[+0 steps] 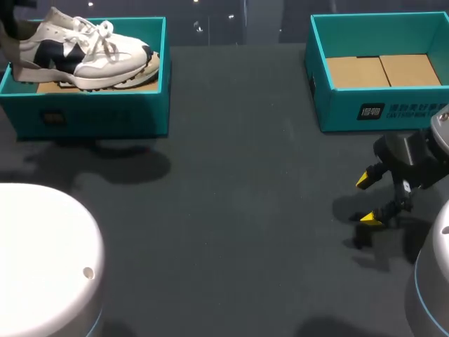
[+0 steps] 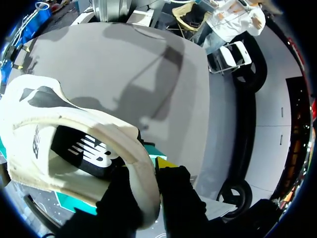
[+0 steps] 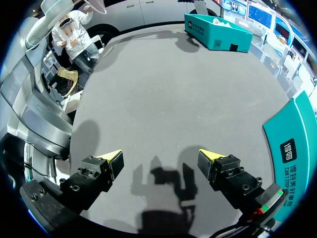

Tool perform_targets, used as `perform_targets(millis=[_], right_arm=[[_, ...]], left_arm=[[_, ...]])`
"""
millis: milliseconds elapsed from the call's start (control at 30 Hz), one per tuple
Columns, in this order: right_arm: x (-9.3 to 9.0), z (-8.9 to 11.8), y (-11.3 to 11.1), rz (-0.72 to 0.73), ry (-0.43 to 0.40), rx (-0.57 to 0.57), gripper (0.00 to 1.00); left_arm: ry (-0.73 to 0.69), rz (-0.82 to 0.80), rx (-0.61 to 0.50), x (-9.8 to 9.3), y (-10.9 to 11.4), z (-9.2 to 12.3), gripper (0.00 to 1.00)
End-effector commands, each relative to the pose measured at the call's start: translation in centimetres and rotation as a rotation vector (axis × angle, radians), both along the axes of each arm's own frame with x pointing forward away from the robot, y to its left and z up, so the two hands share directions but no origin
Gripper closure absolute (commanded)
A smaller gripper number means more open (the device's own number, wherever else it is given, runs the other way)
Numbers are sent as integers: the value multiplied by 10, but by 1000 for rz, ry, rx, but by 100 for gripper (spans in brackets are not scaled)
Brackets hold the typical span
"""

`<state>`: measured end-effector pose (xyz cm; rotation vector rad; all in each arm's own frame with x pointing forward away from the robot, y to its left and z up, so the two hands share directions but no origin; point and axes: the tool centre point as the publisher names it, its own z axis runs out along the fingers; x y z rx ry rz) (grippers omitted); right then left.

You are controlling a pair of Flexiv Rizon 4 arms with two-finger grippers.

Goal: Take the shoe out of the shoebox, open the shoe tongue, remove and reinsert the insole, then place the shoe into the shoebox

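Far left of the table (image 1: 231, 175), the left gripper (image 2: 148, 173) is clamped on the heel collar of the white-and-navy shoe (image 1: 84, 49), one finger inside the collar and one outside. The shoe hangs in the air above the teal shoebox (image 1: 91, 112), its heel over the box's left wall and its toe toward the right wall. The laces look tied and the tongue closed, so this reads as the opening step: taking the shoe out.

The sole is already clear of the near wall's rim, so the next move is a carry toward the middle. A heel-only hold may let the toe droop and catch that rim.

The right gripper (image 1: 366, 200) hangs at the near right with its yellow tips spread wide, holding nothing, some way above the tabletop. It is well apart from the shoe.

Between the shoebox and a second teal box (image 1: 379, 109) at the far right lies a broad stretch of dark tabletop — the likeliest place for the tongue and insole work. A white rounded housing (image 1: 42, 253) crowds the near left corner.
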<state>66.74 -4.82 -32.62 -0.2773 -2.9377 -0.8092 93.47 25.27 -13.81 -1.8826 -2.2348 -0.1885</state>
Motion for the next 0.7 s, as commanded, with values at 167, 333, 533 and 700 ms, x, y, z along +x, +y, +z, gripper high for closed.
perform_targets(millis=[167, 333, 533, 700], right_arm=[[-1, 0, 0, -1, -2, -2, 0], [-1, 0, 0, -1, -2, -2, 0], [-1, 0, 0, -1, -2, -2, 0], [-1, 0, 0, -1, -2, -2, 0]], left_arm=[[-37, -10, 3, -6, 1, 1, 100], [-62, 10, 19, -49, -28, -1, 100], [-86, 26, 74, -91, -56, -4, 100], [-115, 39, 123, -119, -79, -12, 100]])
